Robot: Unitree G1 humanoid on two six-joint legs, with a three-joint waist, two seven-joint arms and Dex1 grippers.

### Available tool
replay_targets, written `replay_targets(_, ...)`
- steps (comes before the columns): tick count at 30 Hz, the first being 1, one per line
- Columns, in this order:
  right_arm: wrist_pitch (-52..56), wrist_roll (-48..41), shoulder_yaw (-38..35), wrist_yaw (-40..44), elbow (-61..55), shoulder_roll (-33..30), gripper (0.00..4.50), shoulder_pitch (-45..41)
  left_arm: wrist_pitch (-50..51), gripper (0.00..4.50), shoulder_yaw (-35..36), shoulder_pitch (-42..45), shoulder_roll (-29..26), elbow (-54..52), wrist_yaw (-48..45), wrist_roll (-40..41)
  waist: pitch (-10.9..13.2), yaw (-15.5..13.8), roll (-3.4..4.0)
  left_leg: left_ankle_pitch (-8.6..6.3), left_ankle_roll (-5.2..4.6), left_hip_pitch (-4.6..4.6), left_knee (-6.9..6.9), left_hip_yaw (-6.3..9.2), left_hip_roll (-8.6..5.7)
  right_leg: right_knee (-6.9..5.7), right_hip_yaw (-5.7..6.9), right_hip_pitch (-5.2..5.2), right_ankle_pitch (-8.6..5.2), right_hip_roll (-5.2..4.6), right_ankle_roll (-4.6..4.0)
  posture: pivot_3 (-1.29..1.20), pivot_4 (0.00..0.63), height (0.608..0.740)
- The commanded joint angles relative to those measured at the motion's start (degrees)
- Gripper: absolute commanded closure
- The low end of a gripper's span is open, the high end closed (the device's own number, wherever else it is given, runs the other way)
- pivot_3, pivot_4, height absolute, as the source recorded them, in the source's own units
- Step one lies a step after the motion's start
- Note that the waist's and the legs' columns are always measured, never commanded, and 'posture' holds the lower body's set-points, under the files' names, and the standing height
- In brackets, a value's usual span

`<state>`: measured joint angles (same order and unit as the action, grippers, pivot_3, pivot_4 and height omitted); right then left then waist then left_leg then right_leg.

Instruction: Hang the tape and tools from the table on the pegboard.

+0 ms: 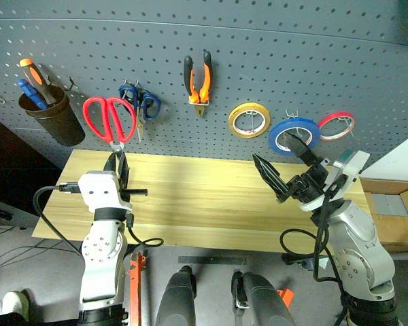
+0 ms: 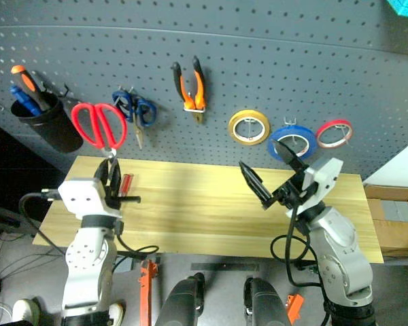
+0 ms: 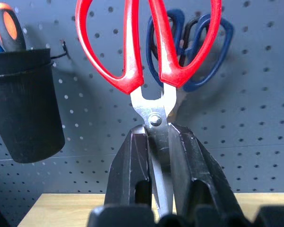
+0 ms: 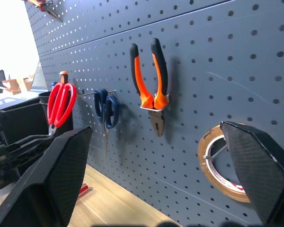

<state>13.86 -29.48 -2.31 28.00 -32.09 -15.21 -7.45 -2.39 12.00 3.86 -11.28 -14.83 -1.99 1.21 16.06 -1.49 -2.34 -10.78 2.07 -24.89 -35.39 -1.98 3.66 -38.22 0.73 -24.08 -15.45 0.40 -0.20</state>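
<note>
Left wrist view: you are holding the red scissors [image 3: 149, 52] by the blades, just below the pivot, with the left gripper [image 3: 158, 142] clamped narrow on the steel and the handles pointing up at the pegboard [image 1: 292, 54]. By the look of it you are raising them toward a hook near the blue scissors [image 1: 140, 103]; judging from here, you are best bringing one red loop squarely over the hook tip, keeping the pair upright, and letting go only once the loop is seated. Right gripper [image 1: 280, 165] is hovering empty over the table [image 1: 211, 204], fingers spread wide, in front of the blue tape [image 1: 294, 134], which is already hanging on the board between the yellow roll [image 1: 249, 119] and the red roll [image 1: 336, 125]. Pliers [image 1: 198, 80] are hanging too. Red screwdriver [image 2: 124, 184] is lying on the table beside the left gripper, not yet hung. Black cup [image 1: 53, 117] on the board is holding an orange-and-black screwdriver [image 1: 36, 79] and something blue
</note>
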Motion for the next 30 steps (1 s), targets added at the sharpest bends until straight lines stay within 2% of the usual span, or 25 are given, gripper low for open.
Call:
replay_targets(1,-1.0,0.1,-0.4,-0.9,-1.6,0.0,0.0,0.2,0.9,4.27,-0.6,2.5,-0.7,-0.4,-0.5,0.0,0.0,0.0,0.0,0.0,0.0,0.0,-0.08,0.01,0.0,-0.07,-0.01,0.0,0.0,0.0,0.0,0.07,0.227,0.74)
replay_targets(6,-1.0,0.5,-0.1,-1.5,-1.7,0.0,0.0,0.2,2.8,4.27,-1.4,2.9,-0.3,-1.7,-0.8,0.1,0.0,0.1,0.0,-0.02,-0.01,0.05,-0.58,0.03,0.01,-0.67,-0.05,-0.02,-0.01,-0.01,0.0,0.06,0.227,0.74)
replay_targets(15,-1.1,1.1,0.1,-1.9,-1.8,-0.1,0.0,0.3,4.6,4.27,-3.2,2.0,0.6,-4.1,-1.5,0.5,0.0,0.1,0.02,0.13,-0.19,0.11,-0.65,0.03,0.02,-0.79,-0.08,0.0,0.09,-0.01,-0.09,0.05,0.223,0.74)
replay_targets(29,-0.9,1.6,-0.2,-2.4,-2.1,-0.8,0.0,0.9,10.8,4.27,-4.0,7.7,-2.1,2.1,-4.3,0.8,-0.3,0.2,-0.02,0.14,-0.18,0.1,-0.67,0.02,-0.01,-0.81,-0.04,0.0,0.1,0.0,-0.08,0.04,0.213,0.74)
replay_targets(30,-0.9,1.6,-0.2,-2.4,-2.2,-0.8,0.0,1.0,10.4,3.92,-4.0,7.9,-2.2,2.2,-4.5,0.7,-0.3,0.2,-0.02,0.14,-0.18,0.1,-0.67,0.03,0.0,-0.8,-0.05,0.0,0.1,0.0,-0.08,0.04,0.213,0.74)
